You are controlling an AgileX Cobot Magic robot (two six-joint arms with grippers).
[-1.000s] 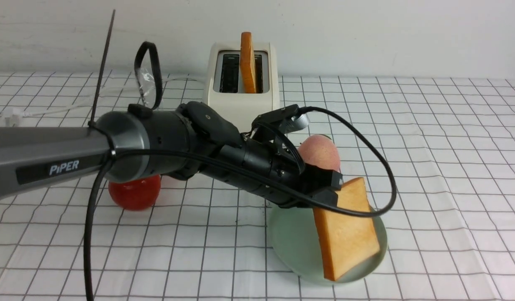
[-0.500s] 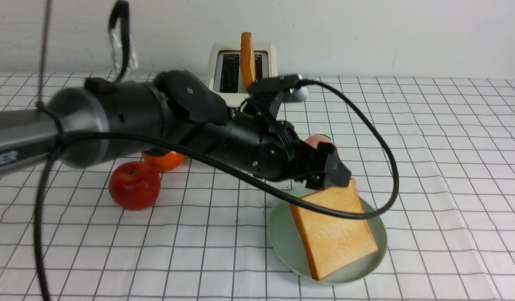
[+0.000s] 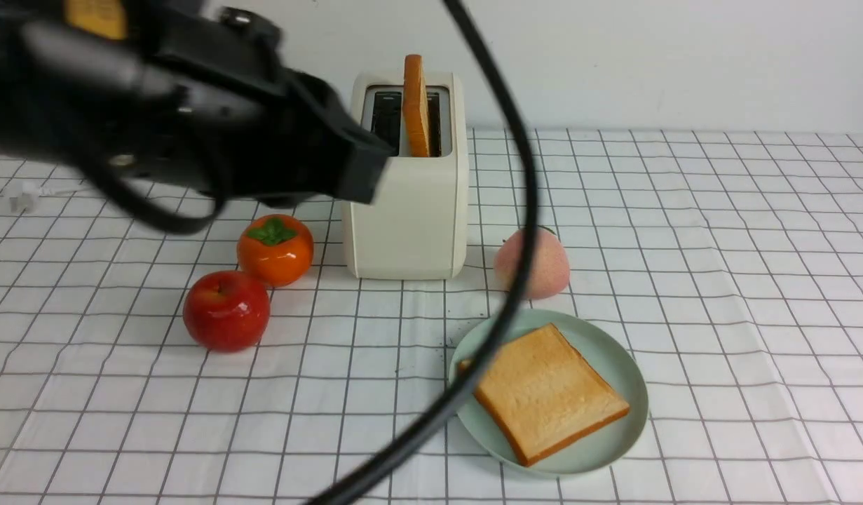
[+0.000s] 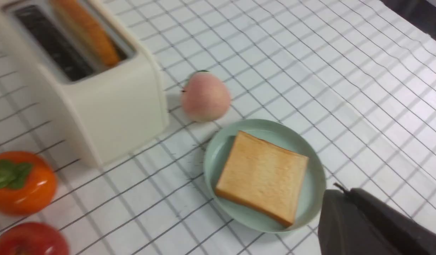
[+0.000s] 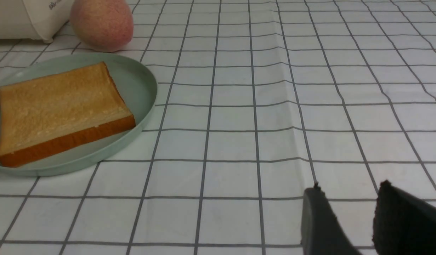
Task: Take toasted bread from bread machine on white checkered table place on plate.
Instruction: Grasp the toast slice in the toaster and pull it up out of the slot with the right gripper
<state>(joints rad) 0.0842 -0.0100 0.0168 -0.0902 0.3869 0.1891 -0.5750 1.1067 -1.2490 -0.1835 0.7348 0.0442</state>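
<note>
One slice of toasted bread point(image 3: 547, 393) lies flat on the mint-green plate point(image 3: 606, 344) on the white checkered table point(image 3: 718, 280). It also shows in the left wrist view point(image 4: 262, 177) and the right wrist view point(image 5: 58, 106). The second slice point(image 3: 416, 105) stands upright in one slot of the cream bread machine point(image 3: 406, 217); the other slot is empty. My left gripper point(image 3: 364, 175) is shut and empty, raised in front of the toaster's left side, well above the plate point(image 4: 221, 148). My right gripper point(image 5: 349, 191) is open and empty, low over bare cloth to the right of the plate point(image 5: 140, 81).
A pink peach point(image 3: 547, 263) sits between toaster and plate. An orange persimmon point(image 3: 275, 249) and a red apple point(image 3: 226, 310) sit left of the toaster. The left arm's black cable point(image 3: 522, 210) hangs across the front view. The toaster's plug point(image 3: 21, 196) lies far left.
My left gripper let go of the slice, which now lies flat on the plate. The left arm rose and drew back up and to the left, and its jaws closed.
</note>
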